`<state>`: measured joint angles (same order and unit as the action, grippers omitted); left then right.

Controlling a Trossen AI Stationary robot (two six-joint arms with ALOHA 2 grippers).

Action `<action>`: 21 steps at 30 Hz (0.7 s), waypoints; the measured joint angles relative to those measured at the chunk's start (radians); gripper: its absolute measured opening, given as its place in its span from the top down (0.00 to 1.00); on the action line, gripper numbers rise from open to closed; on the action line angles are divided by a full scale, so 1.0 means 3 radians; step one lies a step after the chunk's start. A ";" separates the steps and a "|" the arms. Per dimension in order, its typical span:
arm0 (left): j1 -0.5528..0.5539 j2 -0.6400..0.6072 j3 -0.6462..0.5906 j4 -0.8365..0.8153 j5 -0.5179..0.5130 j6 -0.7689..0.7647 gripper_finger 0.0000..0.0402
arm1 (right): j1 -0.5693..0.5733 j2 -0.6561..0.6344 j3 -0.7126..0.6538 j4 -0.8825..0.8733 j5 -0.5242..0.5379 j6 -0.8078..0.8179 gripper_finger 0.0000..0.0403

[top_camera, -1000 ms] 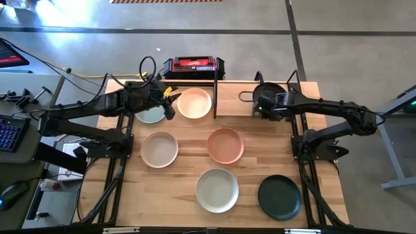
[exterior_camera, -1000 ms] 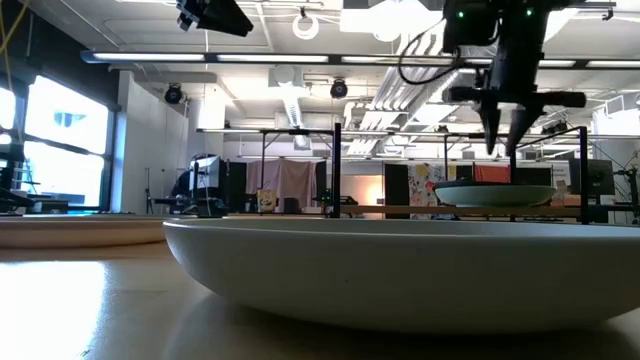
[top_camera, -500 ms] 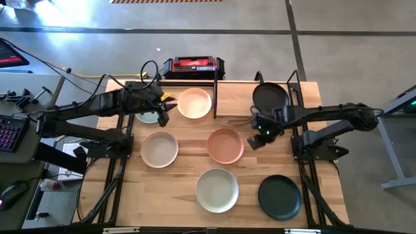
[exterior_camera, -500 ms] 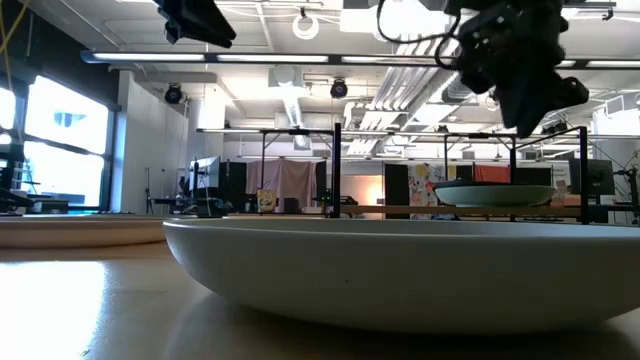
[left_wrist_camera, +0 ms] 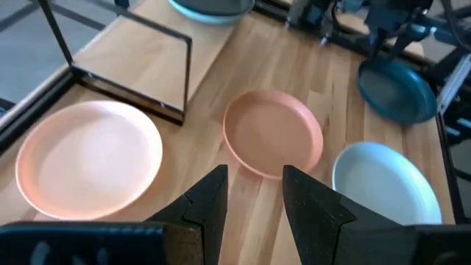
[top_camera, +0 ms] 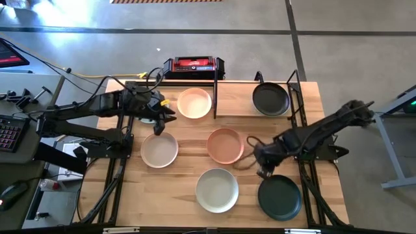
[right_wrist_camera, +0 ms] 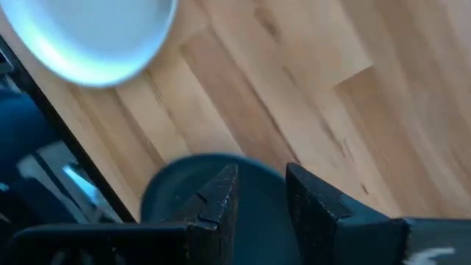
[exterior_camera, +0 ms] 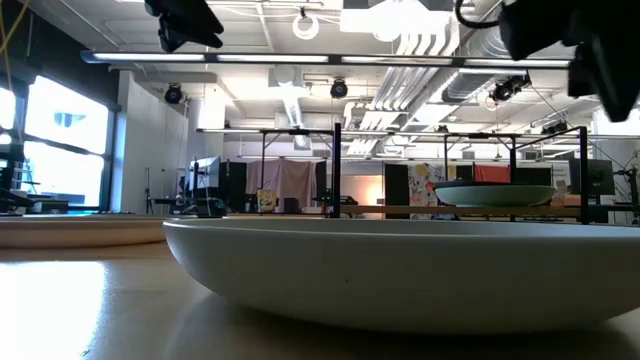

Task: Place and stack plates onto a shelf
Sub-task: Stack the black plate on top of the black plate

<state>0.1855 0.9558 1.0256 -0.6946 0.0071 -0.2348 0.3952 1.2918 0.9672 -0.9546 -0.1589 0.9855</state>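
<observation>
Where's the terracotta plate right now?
High view: terracotta plate lies mid-table, just in front of the shelf, between the beige plate and the right gripper.

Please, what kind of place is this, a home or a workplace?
Most likely a robotics lab or workshop, not a home. The low view shows an open industrial ceiling with exposed ducts and strip lights. The high view shows a bare concrete floor and a keyboard beside the wooden table.

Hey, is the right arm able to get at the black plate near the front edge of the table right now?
Probably yes. The right hand hangs open just beside the black plate, nothing lies between them, and the plate's rim shows just past the fingers in the wrist view.
</observation>
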 joint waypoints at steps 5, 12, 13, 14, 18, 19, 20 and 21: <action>-0.0098 -0.0001 0.0000 -0.0023 0.0002 -0.0053 0.70 | 0.0340 0.0243 0.0000 0.0138 0.0001 -0.0131 0.77; -0.0198 -0.0001 0.0000 -0.0017 0.0001 -0.0290 0.70 | 0.0598 0.0664 0.0000 0.0470 0.0004 -0.0784 0.77; -0.0206 -0.0001 0.0000 -0.0017 -0.0001 -0.0321 0.70 | 0.0615 0.0710 0.0000 0.0491 0.0005 -0.0891 0.77; -0.0216 -0.0001 0.0000 -0.0015 -0.0017 -0.0348 0.70 | 0.0627 0.0749 0.0000 0.0514 0.0005 -0.1004 0.77; -0.0237 -0.0001 0.0000 -0.0011 -0.0160 -0.0553 0.70 | 0.0646 0.0826 0.0000 0.0540 0.0014 -0.1355 0.77; -0.0237 -0.0001 0.0000 -0.0012 -0.0199 -0.0603 0.70 | 0.0650 0.0826 0.0000 0.0541 0.0035 -0.1458 0.77; -0.0236 -0.0001 0.0000 -0.0012 -0.0233 -0.0648 0.70 | 0.0649 0.0826 0.0000 0.0542 0.0081 -0.1559 0.77; -0.0236 -0.0001 0.0000 -0.0010 -0.0266 -0.0687 0.70 | 0.0649 0.0825 0.0000 0.0541 0.0127 -0.1649 0.77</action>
<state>0.1146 0.9554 1.0256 -0.6975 -0.0728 -0.4408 0.5900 1.5394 0.9672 -0.7923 -0.1207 0.4909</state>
